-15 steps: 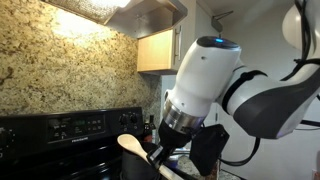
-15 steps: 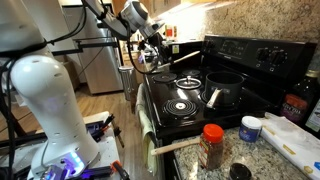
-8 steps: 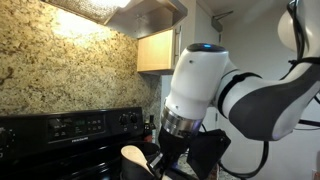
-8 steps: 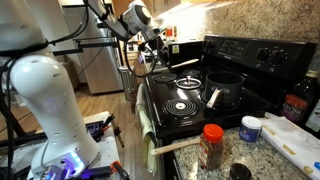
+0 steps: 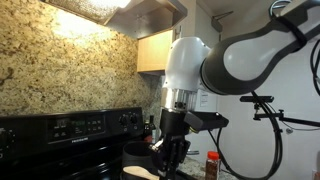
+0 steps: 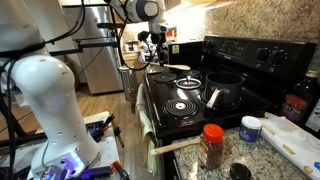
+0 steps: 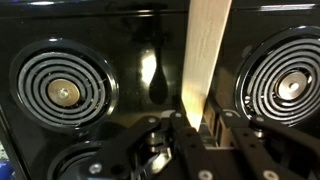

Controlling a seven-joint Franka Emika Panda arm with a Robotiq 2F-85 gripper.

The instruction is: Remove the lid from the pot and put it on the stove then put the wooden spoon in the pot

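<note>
Hand (image 7: 197, 122), wooden spoon (image 7: 207, 50) now over stove (image 7: 125, 35)

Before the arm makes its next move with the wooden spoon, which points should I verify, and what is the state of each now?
1. Gripper shut on the wooden spoon: ok.
2. Pot uncovered: ok, its mouth looks open.
3. Spoon above the pot: not ok, it hangs over the burners, apart from the pot.
4. Lid lying on the stove: cannot tell; a shiny thing beside the pot may be it.
</note>
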